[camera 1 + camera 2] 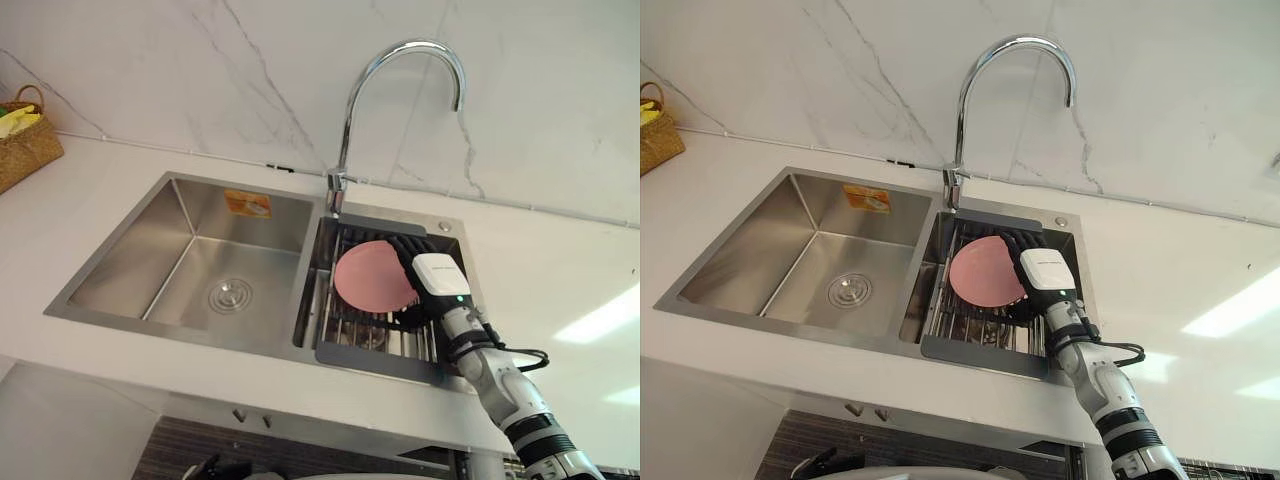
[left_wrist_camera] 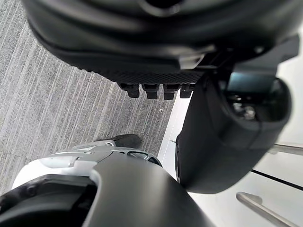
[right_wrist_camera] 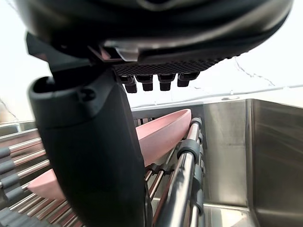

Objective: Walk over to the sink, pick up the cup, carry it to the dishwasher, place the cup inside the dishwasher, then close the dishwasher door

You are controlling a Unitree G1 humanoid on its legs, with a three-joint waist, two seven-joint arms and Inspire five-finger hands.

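A shallow pink cup (image 1: 372, 275), dish-like, leans tilted on the dark drying rack (image 1: 372, 338) in the sink's right basin. My right hand (image 1: 436, 276) hangs over the rack just right of it, close to its rim. In the right wrist view the thumb (image 3: 90, 156) stands in front of the pink cup (image 3: 163, 132) and the fingers are straight, holding nothing. Whether the hand touches the cup I cannot tell. My left hand (image 2: 227, 137) hangs open over grey floor, holding nothing.
A tall chrome faucet (image 1: 345, 130) arches over the divider between the basins. The steel left basin (image 1: 180, 265) holds only its drain. A white counter (image 1: 560, 290) surrounds the sink. A wicker basket (image 1: 25, 145) stands at the far left by the marble wall.
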